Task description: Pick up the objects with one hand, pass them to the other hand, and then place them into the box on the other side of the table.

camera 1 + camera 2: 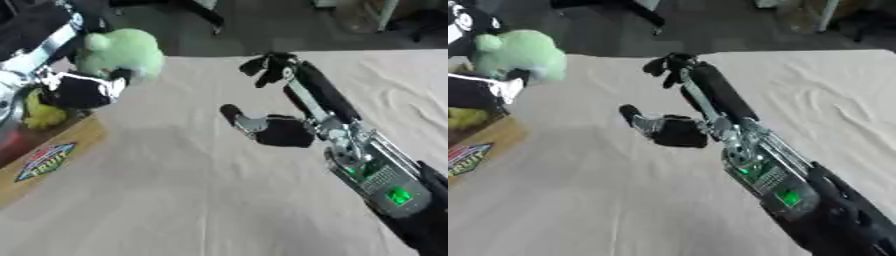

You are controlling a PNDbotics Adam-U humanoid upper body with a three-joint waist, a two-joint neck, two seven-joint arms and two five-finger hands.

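A green plush toy (122,52) is gripped by the left hand (83,90) over the box (48,155); if released early, it may catch the rim. The right hand (280,95) is held over the middle of the table, fingers relaxed, empty.

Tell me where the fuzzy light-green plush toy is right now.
The fuzzy light-green plush toy is at the upper left of the left eye view, held up in the left hand above the brown cardboard box. The open right hand hovers apart, mid-table.
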